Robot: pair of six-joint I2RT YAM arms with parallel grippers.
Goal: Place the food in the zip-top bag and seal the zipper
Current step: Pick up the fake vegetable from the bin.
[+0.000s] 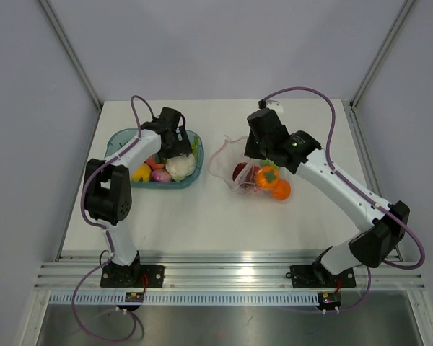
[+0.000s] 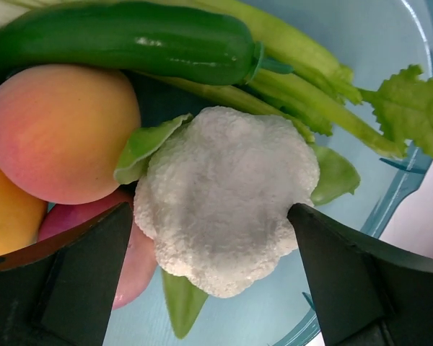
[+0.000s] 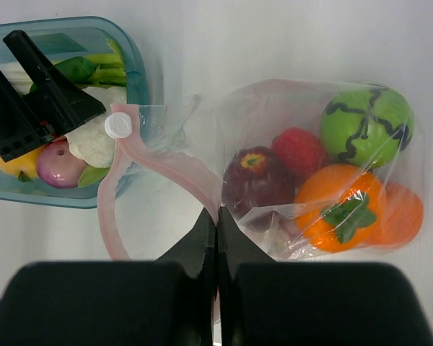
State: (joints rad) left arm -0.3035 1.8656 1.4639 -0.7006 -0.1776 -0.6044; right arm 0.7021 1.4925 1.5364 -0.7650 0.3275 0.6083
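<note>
Zip-top bag (image 3: 274, 115) lies with food (image 3: 339, 209) inside; right gripper (image 3: 216, 231) is closed tight on its zipper (image 3: 159, 162). Left gripper (image 2: 216, 249) stands wide around cauliflower (image 2: 224, 187) in teal tray (image 2: 411, 180).

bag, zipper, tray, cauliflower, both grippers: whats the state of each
bag, mouth open, food inside
zipper, unsealed, gaping in a loop
tray, part full
cauliflower, lying in the tray, between the left fingers
left gripper, open around the cauliflower
right gripper, shut on the zipper
</note>
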